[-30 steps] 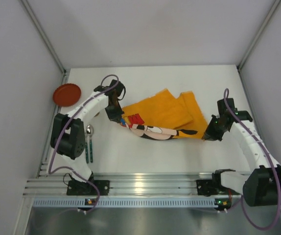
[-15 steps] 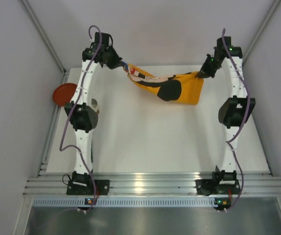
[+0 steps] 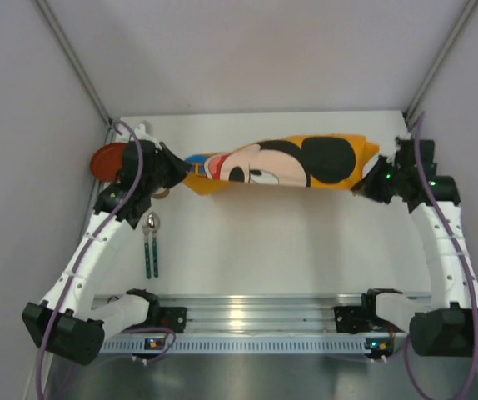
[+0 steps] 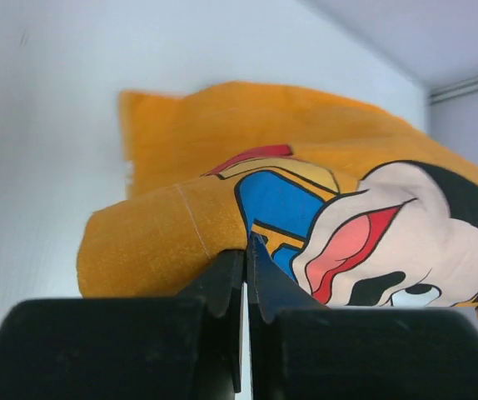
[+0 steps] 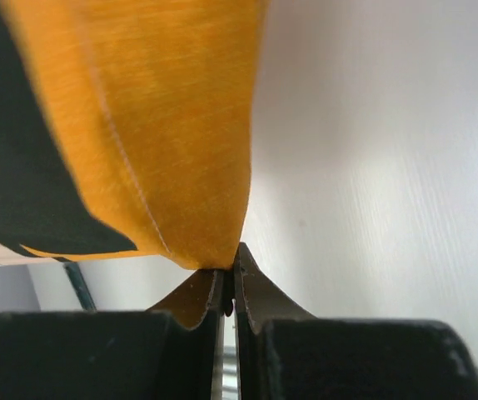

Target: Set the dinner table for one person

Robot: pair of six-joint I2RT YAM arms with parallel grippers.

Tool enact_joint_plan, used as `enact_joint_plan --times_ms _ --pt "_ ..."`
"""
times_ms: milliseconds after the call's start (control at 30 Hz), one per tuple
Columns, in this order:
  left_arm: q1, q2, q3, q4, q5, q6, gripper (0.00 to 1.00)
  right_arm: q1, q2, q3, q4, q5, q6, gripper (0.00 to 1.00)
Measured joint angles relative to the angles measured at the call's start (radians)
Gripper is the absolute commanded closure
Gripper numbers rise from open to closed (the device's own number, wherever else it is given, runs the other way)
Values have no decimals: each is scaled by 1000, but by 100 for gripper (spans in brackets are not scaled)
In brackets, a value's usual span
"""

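The orange cloth (image 3: 281,162) printed with a cartoon mouse is stretched between both grippers over the far half of the white dinner table (image 3: 281,250). My left gripper (image 3: 181,167) is shut on its left corner; in the left wrist view the cloth (image 4: 289,192) spreads ahead of the shut gripper (image 4: 246,246). My right gripper (image 3: 364,185) is shut on the right corner, seen in the right wrist view as cloth (image 5: 139,133) pinched at the gripper (image 5: 229,271).
A red plate (image 3: 106,160) lies at the table's far left, partly behind the left arm. A spoon and a teal-handled utensil (image 3: 151,246) lie at the left. The ribbed aluminium rail (image 3: 247,312) runs along the near edge.
Both arms have risen, spreading the cloth wider. The mouse print now faces up. Both grippers keep hold of the corners.
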Motion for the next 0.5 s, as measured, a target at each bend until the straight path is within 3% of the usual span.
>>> enact_joint_plan --times_ms 67,167,233,367,500 --pt "-18 -9 -163 19 -13 -7 100 0 12 -251 71 -18 10 100" --pt "-69 79 -369 -6 -21 -28 100 -3 157 -618 166 -42 27 100" --pt "-119 124 -450 -50 -30 -47 100 -4 198 -795 157 -58 41 100" --pt "-233 82 -530 -137 -52 -103 100 -7 106 -866 87 -72 53 100" --pt "-261 -58 -531 -188 -79 -151 100 -9 2 -835 85 -26 65 100"
